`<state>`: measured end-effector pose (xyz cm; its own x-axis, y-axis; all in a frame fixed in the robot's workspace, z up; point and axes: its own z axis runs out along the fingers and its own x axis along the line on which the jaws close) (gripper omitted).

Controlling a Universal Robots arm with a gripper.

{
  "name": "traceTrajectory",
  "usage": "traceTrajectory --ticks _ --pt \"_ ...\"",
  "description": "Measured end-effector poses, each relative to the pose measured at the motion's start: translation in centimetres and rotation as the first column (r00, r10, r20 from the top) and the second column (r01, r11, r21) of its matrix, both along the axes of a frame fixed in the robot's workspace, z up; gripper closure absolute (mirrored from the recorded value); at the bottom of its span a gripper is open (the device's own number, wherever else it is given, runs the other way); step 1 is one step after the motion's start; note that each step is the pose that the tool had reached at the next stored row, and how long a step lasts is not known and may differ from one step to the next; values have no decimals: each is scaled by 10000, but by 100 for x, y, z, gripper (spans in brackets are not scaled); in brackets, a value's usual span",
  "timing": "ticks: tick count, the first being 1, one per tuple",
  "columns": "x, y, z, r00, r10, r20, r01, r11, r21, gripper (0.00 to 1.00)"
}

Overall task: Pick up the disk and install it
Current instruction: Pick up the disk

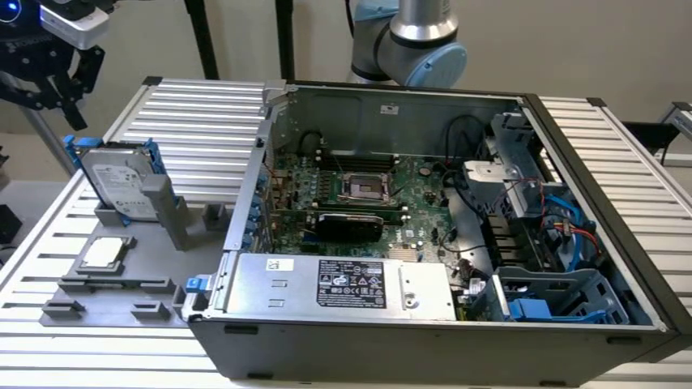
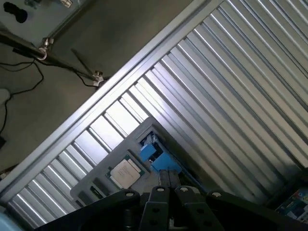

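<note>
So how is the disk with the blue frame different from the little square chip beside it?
The disk stands on its edge; the chip lies flat. The disk is bigger and rectangular; the chip is smaller and square. The disk has a blue frame; the chip has none. Both are silvery and sit on the grey fixture.

I see the gripper (image 1: pixel 49 81) hanging above the disk (image 1: pixel 117 180), clear of it. The disk stands on edge in a grey holder (image 1: pixel 162 212), below the gripper and slightly to the exterior view's right, with its white label facing out and its blue carrier along the edges. Further below the gripper, a square processor chip (image 1: pixel 103 253) lies flat on the grey fixture plate (image 1: pixel 108 306). Well to the exterior view's right of the gripper sits the open computer case (image 1: pixel 433 340), showing its motherboard (image 1: pixel 416 174) and a grey power supply (image 1: pixel 346 284).
</note>
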<state>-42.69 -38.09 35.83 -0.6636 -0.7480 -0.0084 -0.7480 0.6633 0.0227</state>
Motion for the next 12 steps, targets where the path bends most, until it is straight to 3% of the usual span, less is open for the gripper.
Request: traceTrajectory --ticks 6,12 --pt "0 0 0 9941 1087 -1 -1087 9941 0 89" --pt "0 0 0 9763 2163 0 -2163 9763 0 89"
